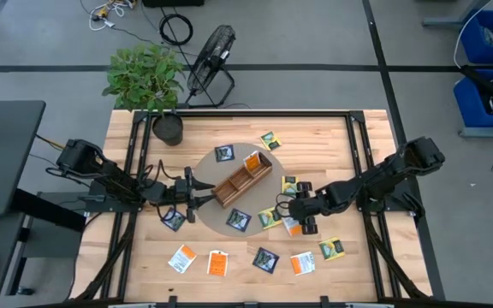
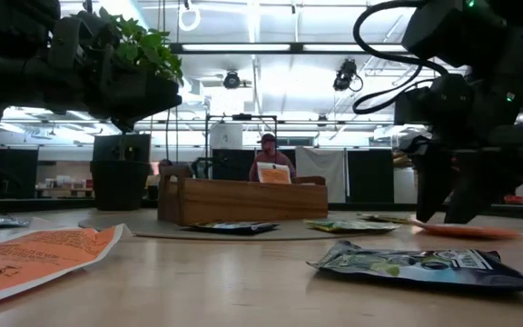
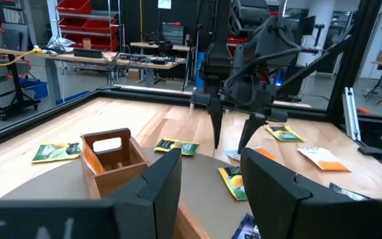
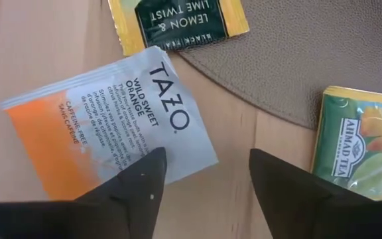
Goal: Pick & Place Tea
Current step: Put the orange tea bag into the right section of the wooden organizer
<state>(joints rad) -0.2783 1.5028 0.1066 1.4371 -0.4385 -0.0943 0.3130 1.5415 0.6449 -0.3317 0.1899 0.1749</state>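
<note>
Several tea packets lie flat around a wooden tray point(image 1: 242, 180) on a round mat point(image 1: 216, 214). One orange packet point(image 1: 253, 161) stands in the tray. My right gripper point(image 1: 300, 216) is open and points steeply down over an orange-and-white tea packet point(image 4: 111, 126) at the mat's right edge. One finger is over the packet's near edge, the other over bare wood. Two yellow-green packets lie beside it. My left gripper point(image 3: 211, 192) is open and level at the tray's left end, with nothing between its fingers. My right gripper stands open over the orange-and-white packet's near edge point(image 4: 148, 149), coming from above and pointing steeply down. In the low view its fingertips point(image 2: 429, 213) hang close over the packet point(image 2: 466, 230), which lies flat. Whether they touch it I cannot tell.
A potted plant point(image 1: 148, 81) stands at the table's far left corner. More packets lie along the near edge point(image 1: 218, 263), point(image 1: 265, 259), point(image 1: 302, 263), point(image 1: 331, 249). Dark frame rails point(image 1: 358, 145) run along both sides. A person point(image 2: 268, 154) sits in the room beyond.
</note>
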